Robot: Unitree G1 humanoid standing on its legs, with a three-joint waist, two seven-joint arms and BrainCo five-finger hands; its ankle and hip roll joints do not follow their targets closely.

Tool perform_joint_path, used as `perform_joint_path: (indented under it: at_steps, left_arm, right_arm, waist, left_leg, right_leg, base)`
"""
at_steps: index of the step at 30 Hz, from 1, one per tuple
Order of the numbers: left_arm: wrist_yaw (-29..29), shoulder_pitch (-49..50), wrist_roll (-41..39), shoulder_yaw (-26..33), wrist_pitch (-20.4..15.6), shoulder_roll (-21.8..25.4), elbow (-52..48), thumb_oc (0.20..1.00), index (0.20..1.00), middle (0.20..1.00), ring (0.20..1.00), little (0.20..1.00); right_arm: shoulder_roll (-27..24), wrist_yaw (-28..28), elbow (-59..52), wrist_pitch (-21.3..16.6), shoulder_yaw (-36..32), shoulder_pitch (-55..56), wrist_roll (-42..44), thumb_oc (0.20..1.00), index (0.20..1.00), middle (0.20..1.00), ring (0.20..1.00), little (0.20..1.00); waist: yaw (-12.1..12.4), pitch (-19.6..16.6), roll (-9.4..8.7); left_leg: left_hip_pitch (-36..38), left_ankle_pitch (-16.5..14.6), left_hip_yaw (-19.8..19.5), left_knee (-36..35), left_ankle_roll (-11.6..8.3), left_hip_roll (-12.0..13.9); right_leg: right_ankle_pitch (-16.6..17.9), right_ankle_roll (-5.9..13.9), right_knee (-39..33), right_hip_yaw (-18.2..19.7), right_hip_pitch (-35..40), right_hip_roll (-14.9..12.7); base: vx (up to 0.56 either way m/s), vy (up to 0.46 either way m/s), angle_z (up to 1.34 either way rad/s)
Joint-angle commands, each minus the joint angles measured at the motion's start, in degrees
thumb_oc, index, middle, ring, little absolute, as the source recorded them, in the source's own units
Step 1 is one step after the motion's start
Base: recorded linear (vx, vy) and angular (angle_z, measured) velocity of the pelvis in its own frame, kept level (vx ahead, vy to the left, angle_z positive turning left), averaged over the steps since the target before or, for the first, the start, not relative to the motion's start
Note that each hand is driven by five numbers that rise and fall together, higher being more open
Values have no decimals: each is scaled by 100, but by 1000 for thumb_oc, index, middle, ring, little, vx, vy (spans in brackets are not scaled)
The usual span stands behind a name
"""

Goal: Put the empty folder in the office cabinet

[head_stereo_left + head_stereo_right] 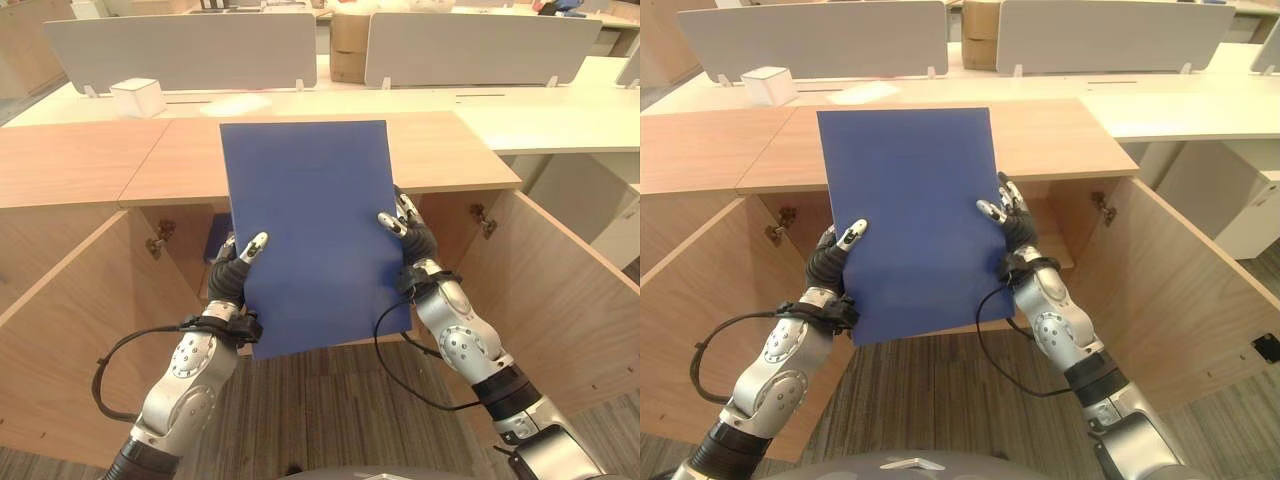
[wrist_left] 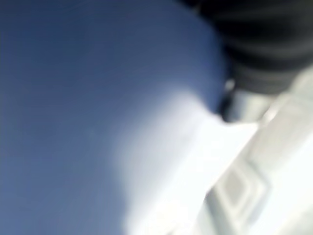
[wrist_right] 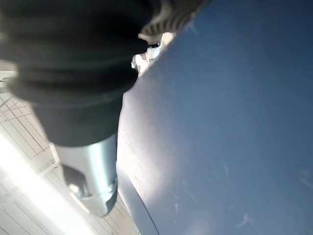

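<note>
The blue folder (image 1: 315, 235) stands upright at frame centre, long axis vertical, pinched at one side edge by the left hand (image 1: 235, 272), the right hand (image 1: 410, 232) open at the other. The open cabinet (image 1: 560, 290) lies straight behind, doors swung wide.

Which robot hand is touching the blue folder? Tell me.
Touching, both. The left eye view shows the left robot hand pinching the blue folder at one side edge and the right robot hand open at the other.

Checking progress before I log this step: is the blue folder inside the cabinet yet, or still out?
Out. The blue folder is held up before the open cabinet, left hand gripping one edge, right hand open at the other.
</note>
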Motion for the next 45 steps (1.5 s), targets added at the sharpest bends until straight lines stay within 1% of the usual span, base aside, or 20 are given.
perform_joint_path:
  at_steps: [1, 6, 9, 10, 11, 12, 21, 25, 26, 27, 32, 34, 35, 36, 37, 40, 42, 45]
  left_arm:
    - [-231, -512, -14, -30, -359, 70, -385, 200, 200, 200, 200, 200]
    - [-273, -596, -18, -116, -345, 96, -425, 200, 200, 200, 200, 200]
    - [-259, -641, -25, -179, -329, 67, -438, 200, 200, 200, 200, 200]
    - [-262, -684, -37, -235, -314, 35, -424, 200, 200, 200, 200, 200]
    - [-263, -685, -37, -236, -314, 35, -422, 200, 200, 200, 200, 200]
    - [-276, -694, -52, -254, -306, 24, -410, 200, 200, 200, 200, 200]
    - [-331, -656, -44, -311, -277, -14, -360, 200, 200, 200, 200, 200]
    - [-317, -623, -1, -336, -261, -77, -317, 200, 200, 200, 200, 200]
    - [-317, -623, -1, -336, -261, -77, -317, 495, 495, 495, 495, 495]
    - [-299, -604, 36, -370, -242, -117, -266, 1000, 1000, 1000, 1000, 1000]
    - [-298, -504, 415, -276, -255, -79, -275, 1000, 1000, 1000, 1000, 1000]
    - [-321, -352, 570, -124, -286, -26, -317, 1000, 1000, 1000, 1000, 1000]
    - [-309, -103, 728, 146, -336, 34, -396, 1000, 1000, 1000, 1000, 1000]
    - [-307, 13, 778, 260, -344, 64, -448, 1000, 1000, 1000, 1000, 1000]
    - [-306, 21, 778, 263, -341, 65, -455, 1000, 1000, 1000, 1000, 1000]
    - [-320, 321, 916, 580, -384, 132, -473, 1000, 1000, 1000, 1000, 1000]
    - [-230, 492, 1066, 853, -469, 200, -437, 1000, 1000, 1000, 1000, 1000]
    - [-109, 682, 1264, 1192, -586, 190, -340, 1000, 1000, 1000, 1000, 1000]
  right_arm:
    - [241, 371, 15, 173, 429, -520, -277, 1000, 1000, 1000, 1000, 1000]
    - [245, 393, 365, 421, 650, -533, -339, 1000, 1000, 1000, 1000, 1000]
    - [346, 359, 558, 434, 681, -534, -298, 1000, 1000, 1000, 1000, 1000]
    - [449, 347, 692, 434, 695, -528, -313, 482, 482, 482, 482, 482]
    - [450, 347, 693, 434, 694, -529, -313, 482, 482, 482, 482, 482]
    - [463, 366, 685, 454, 700, -513, -356, 200, 200, 200, 200, 200]
    - [414, 414, 474, 413, 553, -328, -440, 200, 200, 200, 200, 200]
    - [488, 408, 457, 366, 509, -281, -445, 200, 200, 200, 200, 200]
    - [488, 408, 457, 366, 509, -281, -445, 200, 200, 200, 200, 200]
    - [520, 404, 488, 365, 520, -246, -459, 200, 200, 200, 200, 200]
    - [469, 435, 559, 403, 502, -154, -582, 200, 200, 200, 200, 200]
    - [387, 496, 588, 454, 475, -48, -709, 200, 200, 200, 200, 200]
    - [293, 549, 665, 595, 498, 198, -910, 200, 200, 200, 200, 200]
    - [245, 602, 666, 671, 499, 277, -981, 200, 200, 200, 200, 200]
    - [246, 602, 664, 672, 501, 280, -982, 200, 200, 200, 200, 200]
    - [168, 693, 803, 848, 558, 589, -1245, 200, 200, 200, 200, 200]
    - [119, 784, 956, 926, 592, 739, -1455, 200, 200, 200, 200, 200]
    - [62, 843, 1127, 965, 553, 870, -1694, 200, 200, 200, 200, 200]
  waist:
    - [100, -143, -198]
    - [134, -148, -222]
    - [148, -137, -218]
    - [158, -137, -214]
    - [159, -136, -215]
    - [160, -133, -212]
    - [132, -146, -202]
    - [118, -145, -198]
    - [118, -145, -198]
    - [114, -137, -194]
    - [126, -116, -194]
    - [148, -100, -200]
    - [194, -68, -214]
    - [215, -46, -218]
    - [211, -49, -219]
    - [319, 40, -222]
    - [426, 145, -223]
    - [565, 311, -226]
  left_leg:
    - [124, -744, -73, 3, -166, 17]
    - [109, -744, -84, 3, -169, 14]
    - [106, -739, -89, 3, -169, 15]
    - [109, -740, -89, 3, -167, 9]
    - [110, -740, -88, 3, -166, 9]
    - [109, -739, -89, 3, -166, 10]
    - [137, -762, -68, 3, -150, -7]
    - [147, -770, -51, 3, -148, -12]
    - [147, -770, -51, 3, -148, -12]
    - [152, -771, -47, 3, -146, -6]
    - [146, -773, -51, 3, -144, -11]
    - [134, -772, -57, 3, -146, -17]
    - [121, -762, -73, 3, -147, -22]
    - [107, -754, -95, 3, -145, -31]
    - [107, -754, -97, 3, -145, -32]
    - [40, -726, -145, 3, -146, -46]
    - [-59, -681, -185, 3, -151, -52]
    - [-256, -604, -241, 3, -159, -60]
  right_leg:
    - [-205, 349, -10, -179, 123, -391]
    - [-201, 351, -10, -197, 115, -397]
    - [-193, 352, -10, -206, 115, -397]
    - [-189, 353, -10, -207, 117, -394]
    - [-189, 353, -10, -206, 117, -394]
    - [-190, 353, -10, -203, 118, -396]
    - [-179, 372, -10, -199, 126, -414]
    - [-180, 377, -10, -191, 129, -419]
    - [-180, 377, -10, -191, 129, -419]
    - [-179, 378, -10, -194, 131, -422]
    - [-178, 380, -10, -192, 129, -425]
    - [-178, 387, -10, -204, 125, -432]
    - [-179, 392, -10, -230, 120, -440]
    - [-175, 397, -10, -238, 115, -445]
    - [-176, 397, -10, -240, 116, -445]
    - [-164, 414, -10, -293, 79, -461]
    - [-151, 432, -10, -340, 7, -474]
    - [-117, 455, -10, -388, -143, -483]
  base:
    - [-22, 5, 5]
    - [-7, 2, 2]
    - [0, 0, 0]
    - [0, 0, 0]
    - [0, 0, 0]
    - [0, 0, 0]
    - [0, 0, 0]
    - [0, 0, 0]
    - [0, 0, 0]
    - [0, 0, 0]
    - [0, 0, 0]
    - [0, 0, 0]
    - [0, 0, 0]
    - [0, 0, 0]
    - [0, 0, 0]
    - [-17, -9, 3]
    - [-65, -28, 4]
    - [-91, -32, 14]
